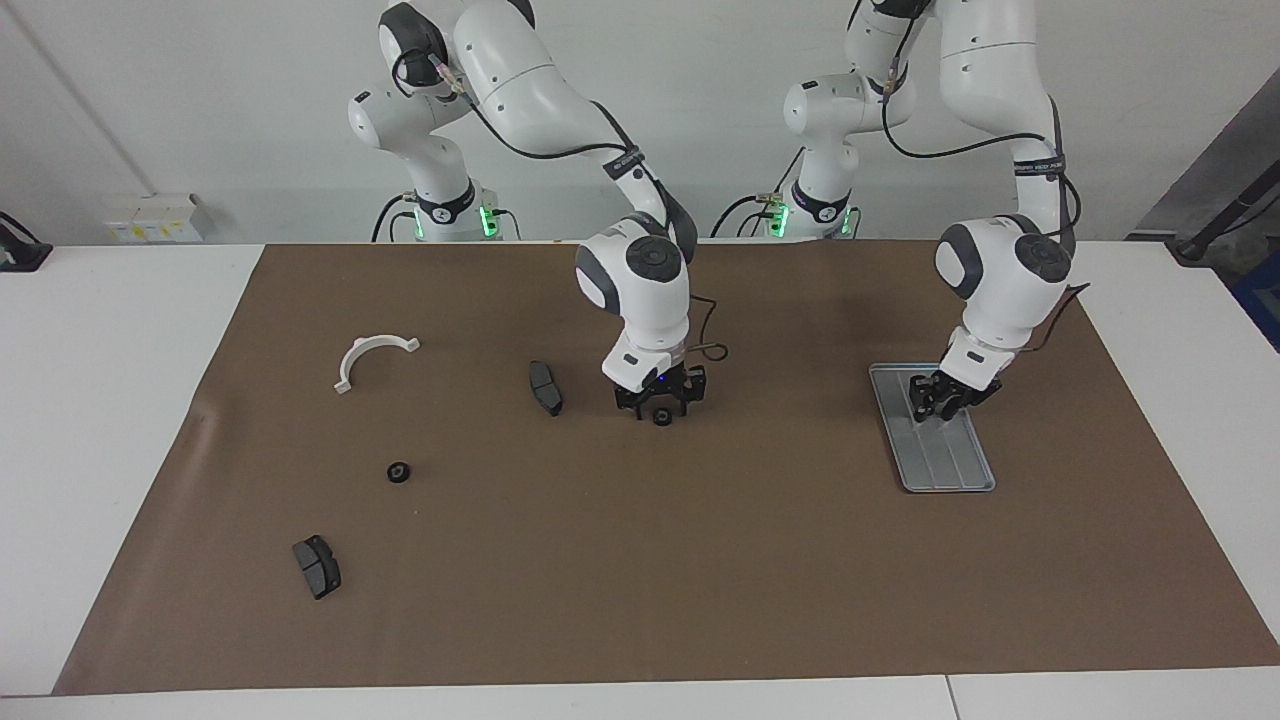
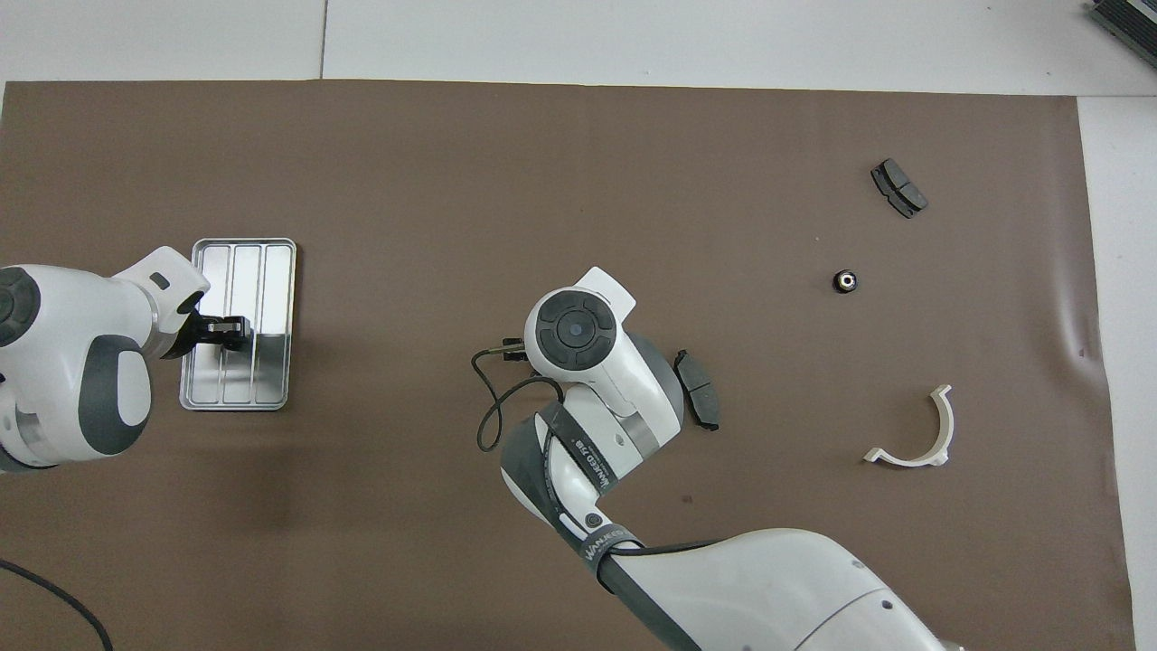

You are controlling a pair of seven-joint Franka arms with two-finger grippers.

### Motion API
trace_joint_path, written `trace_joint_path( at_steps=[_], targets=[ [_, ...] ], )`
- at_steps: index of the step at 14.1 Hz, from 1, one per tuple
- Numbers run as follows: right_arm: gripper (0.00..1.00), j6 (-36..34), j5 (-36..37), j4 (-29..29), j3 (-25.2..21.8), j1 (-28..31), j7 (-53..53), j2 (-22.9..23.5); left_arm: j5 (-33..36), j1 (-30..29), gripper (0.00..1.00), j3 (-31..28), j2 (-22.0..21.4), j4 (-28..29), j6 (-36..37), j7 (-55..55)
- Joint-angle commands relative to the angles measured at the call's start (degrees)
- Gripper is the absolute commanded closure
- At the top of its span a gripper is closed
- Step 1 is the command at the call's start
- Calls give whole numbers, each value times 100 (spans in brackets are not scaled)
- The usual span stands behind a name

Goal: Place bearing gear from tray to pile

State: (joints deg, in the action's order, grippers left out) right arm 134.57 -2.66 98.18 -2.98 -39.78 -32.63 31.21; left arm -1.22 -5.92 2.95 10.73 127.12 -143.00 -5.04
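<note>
A small black bearing gear (image 1: pixel 661 417) lies on the brown mat near the table's middle. My right gripper (image 1: pixel 659 405) is down over it, open, one fingertip on each side; the overhead view hides both under the right arm. The silver-grey ridged tray (image 1: pixel 948 465) (image 2: pixel 262 271) lies toward the left arm's end. My left gripper (image 1: pixel 937 404) (image 2: pixel 237 332) is low in the tray; whether it holds anything does not show. The pile's white half-ring bracket (image 1: pixel 375 357) (image 2: pixel 915 432) and a dark pad (image 1: pixel 317 566) (image 2: pixel 898 187) lie toward the right arm's end, with another bearing gear (image 1: pixel 399 472) (image 2: pixel 845 281).
A second dark brake-pad piece (image 1: pixel 545 387) (image 2: pixel 698 401) lies on the mat beside my right gripper, toward the right arm's end. The brown mat (image 1: pixel 700 580) covers most of the white table.
</note>
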Motion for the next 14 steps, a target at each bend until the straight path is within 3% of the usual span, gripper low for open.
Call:
trace_joint_path(
  at_steps=[1, 4, 8, 9, 12, 14],
  targets=[
    [25, -141, 90, 43, 0, -100, -147, -44, 16, -58, 66, 39, 52, 93, -158, 3],
    [26, -159, 90, 43, 0, -109, -147, -53, 16, -32, 75, 48, 52, 93, -114, 3],
    [41, -141, 90, 35, 0, -101, -139, -44, 16, -23, 85, 39, 43, 85, -79, 3],
    [52, -124, 90, 34, 0, -101, -139, -44, 16, -23, 87, 39, 52, 76, -79, 3],
    [100, -124, 90, 17, 0, -92, -139, -44, 16, -5, 93, 39, 60, 23, -70, 12],
    [100, -141, 90, -1, 0, -92, -147, -44, 16, 4, 94, 48, 87, -82, -17, 12]
  ],
)
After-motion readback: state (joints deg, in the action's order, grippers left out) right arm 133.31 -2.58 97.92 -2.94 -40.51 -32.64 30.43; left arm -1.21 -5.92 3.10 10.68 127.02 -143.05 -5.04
